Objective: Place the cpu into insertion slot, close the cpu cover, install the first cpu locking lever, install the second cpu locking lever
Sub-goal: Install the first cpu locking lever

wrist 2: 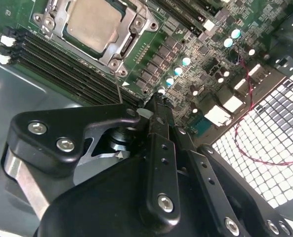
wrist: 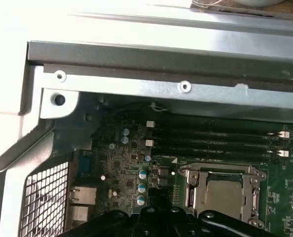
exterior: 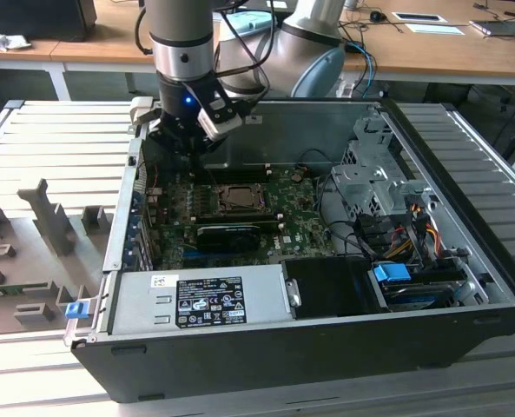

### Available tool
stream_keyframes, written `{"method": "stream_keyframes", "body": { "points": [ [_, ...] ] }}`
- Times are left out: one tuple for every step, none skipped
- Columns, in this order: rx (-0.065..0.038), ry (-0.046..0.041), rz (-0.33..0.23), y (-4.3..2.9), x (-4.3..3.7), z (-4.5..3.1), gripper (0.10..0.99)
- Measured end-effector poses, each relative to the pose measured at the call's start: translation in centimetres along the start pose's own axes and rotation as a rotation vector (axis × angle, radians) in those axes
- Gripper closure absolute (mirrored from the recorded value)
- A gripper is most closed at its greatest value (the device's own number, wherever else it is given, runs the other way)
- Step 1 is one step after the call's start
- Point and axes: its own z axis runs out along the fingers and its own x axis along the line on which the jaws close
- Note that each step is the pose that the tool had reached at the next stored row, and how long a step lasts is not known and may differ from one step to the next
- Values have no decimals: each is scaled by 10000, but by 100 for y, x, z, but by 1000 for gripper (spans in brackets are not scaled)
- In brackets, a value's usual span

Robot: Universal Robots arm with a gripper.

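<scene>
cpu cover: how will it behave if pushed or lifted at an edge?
The cpu cover looks like thin sheet metal with an open centre over the cpu, so it is probably light and slightly springy. It lies flat, apparently hinged at one edge, so it likely pivots rather than slides. Bare metal may be slippery.

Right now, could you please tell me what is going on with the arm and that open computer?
The robot arm's gripper hangs inside the open computer case, low over the motherboard and beside the processor socket. The cpu already lies in the socket, and the cpu cover lies flat around it. A thin metal rod runs from the socket's corner toward the gripper. Whether the gripper has hold of it cannot be told.
</scene>
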Motion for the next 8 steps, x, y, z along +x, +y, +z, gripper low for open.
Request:
{"method": "stream_keyframes", "body": {
  "points": [
    [1,1,1,4,1,2,980],
    [1,0,8,8,2,3,980],
    [1,0,24,16,5,5,980],
    [1,-1,33,22,7,6,980],
    [1,-2,36,27,9,6,980],
    [2,-1,38,34,16,6,980],
    [2,-2,39,41,22,7,980],
    [1,-2,41,50,28,8,980]
  ]
}}
